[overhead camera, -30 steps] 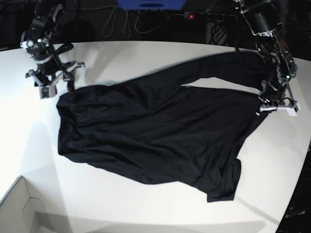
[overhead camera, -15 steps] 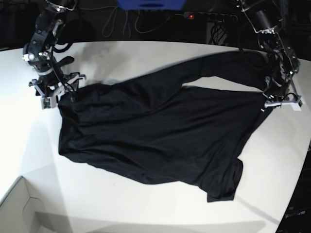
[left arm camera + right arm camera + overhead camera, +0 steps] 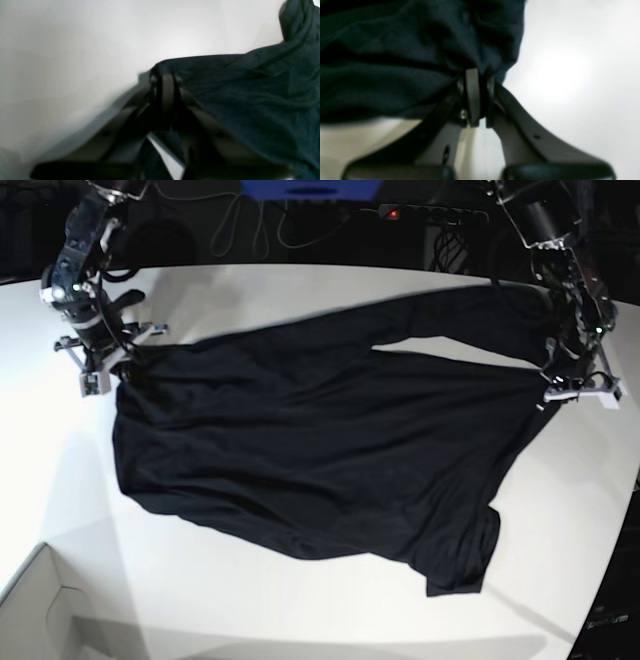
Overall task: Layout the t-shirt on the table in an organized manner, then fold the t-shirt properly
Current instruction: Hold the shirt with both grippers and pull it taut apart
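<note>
Start at the left of the base view. Your right gripper sits at the far left corner of the shirt. Its jaws are shut on that corner. In the right wrist view you can see the two fingers pressed close together with a bunch of black cloth of the shirt pinched at their tips.

The shirt lies spread out on the table. It is black and a bit wrinkly. It covers the middle of the table. One long sleeve runs from the middle of the shirt up toward the far right. The near right end of the shirt is folded under a little. A white box corner shows near the shirt's lower left, well apart from it.

Now look right of the shirt. Your left gripper is at the shirt's right edge, just below the sleeve. Its jaws are shut on the shirt too. In the left wrist view the fingers meet over the cloth edge, and the shirt spreads away to the right of them over the white table.
</note>
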You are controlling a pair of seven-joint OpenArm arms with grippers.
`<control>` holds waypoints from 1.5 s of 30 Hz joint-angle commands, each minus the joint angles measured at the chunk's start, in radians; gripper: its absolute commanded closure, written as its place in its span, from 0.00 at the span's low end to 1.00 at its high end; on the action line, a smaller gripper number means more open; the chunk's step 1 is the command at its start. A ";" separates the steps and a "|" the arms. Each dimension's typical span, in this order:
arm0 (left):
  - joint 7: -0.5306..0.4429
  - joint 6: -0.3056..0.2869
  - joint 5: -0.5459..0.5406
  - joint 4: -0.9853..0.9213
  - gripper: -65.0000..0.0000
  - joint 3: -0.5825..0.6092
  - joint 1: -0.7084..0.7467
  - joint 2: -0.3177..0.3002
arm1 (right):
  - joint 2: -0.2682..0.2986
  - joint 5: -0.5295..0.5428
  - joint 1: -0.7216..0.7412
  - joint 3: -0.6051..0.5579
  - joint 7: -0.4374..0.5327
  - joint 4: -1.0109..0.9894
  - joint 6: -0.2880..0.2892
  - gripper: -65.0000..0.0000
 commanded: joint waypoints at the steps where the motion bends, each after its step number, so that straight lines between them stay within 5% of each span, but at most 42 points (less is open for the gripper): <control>1: -0.020 -0.003 -0.005 0.019 1.00 -0.002 -0.014 -0.016 | 0.010 0.011 -0.001 0.005 0.022 0.038 -0.003 1.00; 11: -0.020 -0.003 -0.007 0.102 1.00 -0.003 -0.011 -0.014 | 0.029 0.009 -0.076 0.006 0.022 0.185 -0.003 1.00; 35: -0.020 -0.004 -0.008 0.131 1.00 -0.112 0.066 -0.003 | 0.055 0.009 -0.091 0.087 0.022 0.089 -0.003 1.00; 45: -0.020 -0.004 -0.153 0.143 1.00 -0.215 0.126 -0.011 | 0.052 0.009 -0.093 0.089 0.022 0.075 -0.003 1.00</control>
